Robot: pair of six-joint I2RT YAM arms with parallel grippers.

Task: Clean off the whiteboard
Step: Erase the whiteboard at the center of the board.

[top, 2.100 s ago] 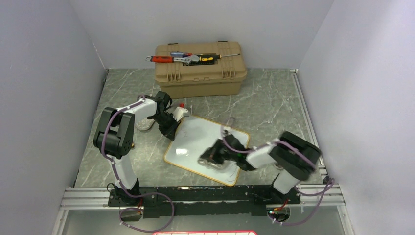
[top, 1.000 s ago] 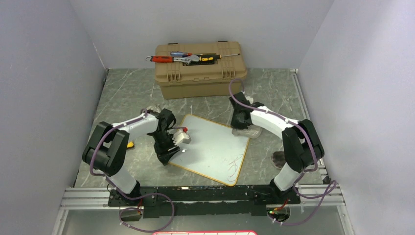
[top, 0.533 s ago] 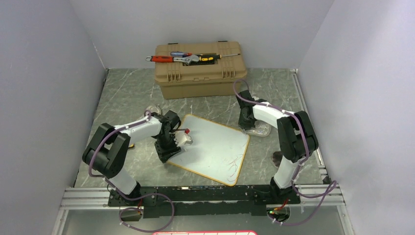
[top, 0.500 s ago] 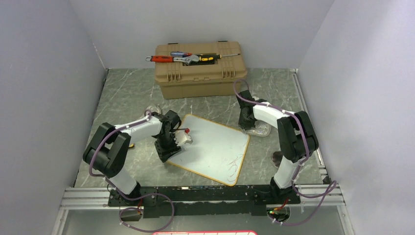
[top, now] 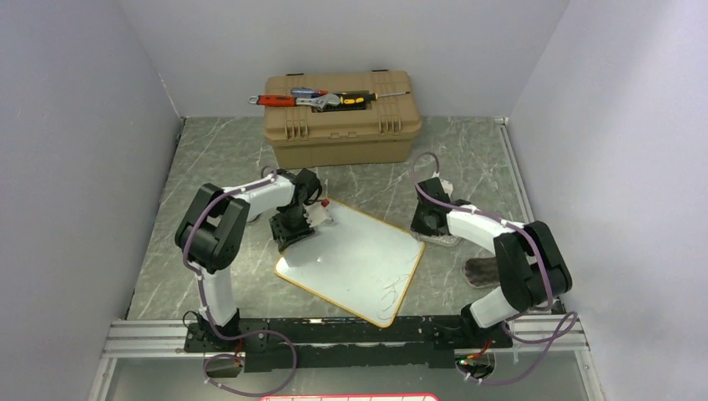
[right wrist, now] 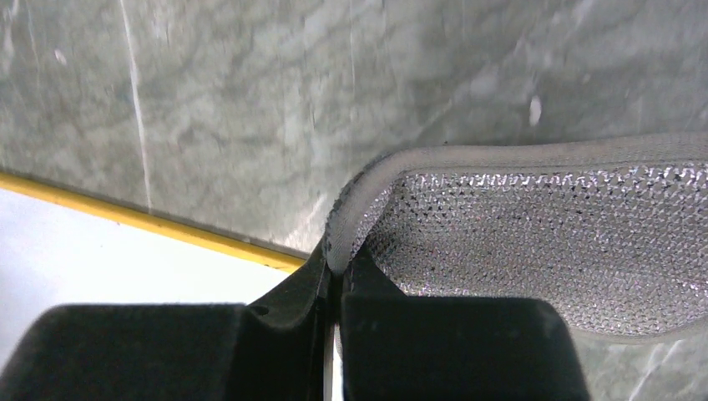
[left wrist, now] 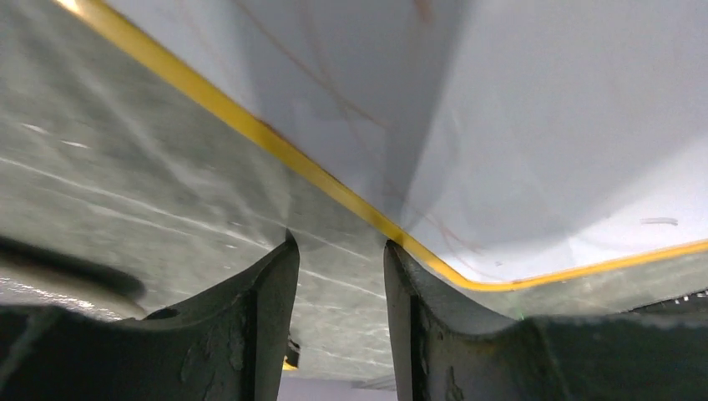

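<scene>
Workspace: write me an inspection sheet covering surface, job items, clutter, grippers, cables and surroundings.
Surface: grey marbled table.
Job's things: whiteboard lies flat and skewed, with dark scribbles towards its near corner. A grey mesh pad lies on the table beside its right edge.
Clutter: tan toolbox at the back, with hand tools on its lid. There is a dark item right of the board, unidentifiable.
Grippers: left gripper open and empty at the board's far-left edge. Right gripper shut on the pad's edge.
Cables: purple cables along both arms.
Surroundings: plain walls on three sides.
</scene>
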